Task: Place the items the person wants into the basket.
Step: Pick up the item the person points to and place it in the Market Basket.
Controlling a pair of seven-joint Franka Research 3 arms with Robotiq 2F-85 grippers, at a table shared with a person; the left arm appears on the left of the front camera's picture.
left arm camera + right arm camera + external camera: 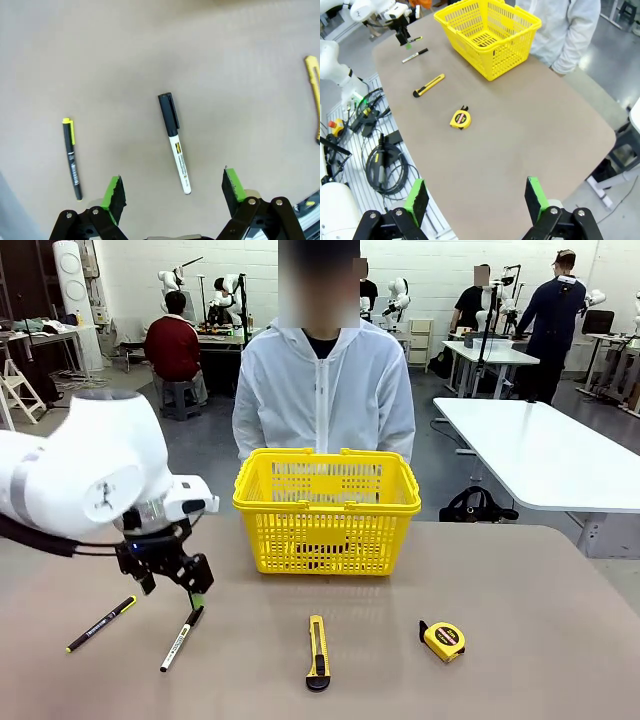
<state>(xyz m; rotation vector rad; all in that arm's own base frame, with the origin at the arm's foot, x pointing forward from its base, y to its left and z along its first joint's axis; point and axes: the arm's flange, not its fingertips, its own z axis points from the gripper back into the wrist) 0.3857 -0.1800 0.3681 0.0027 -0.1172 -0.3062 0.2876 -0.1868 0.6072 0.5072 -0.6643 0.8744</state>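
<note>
The slim white marker with a black cap [175, 142] lies flat on the brown table [150, 50], centred between the jaws of the left gripper [173, 189], which stand wide open and grip nothing. The black pen with a yellow tip [71, 157] lies just outside one jaw, and the long yellow utility knife [314, 95] well outside the other. The small rounded yellow tape measure [460, 120] lies well ahead of the right gripper [476, 196], whose jaws are wide and empty. The yellow lattice plastic basket [490, 45] stands beyond it.
</note>
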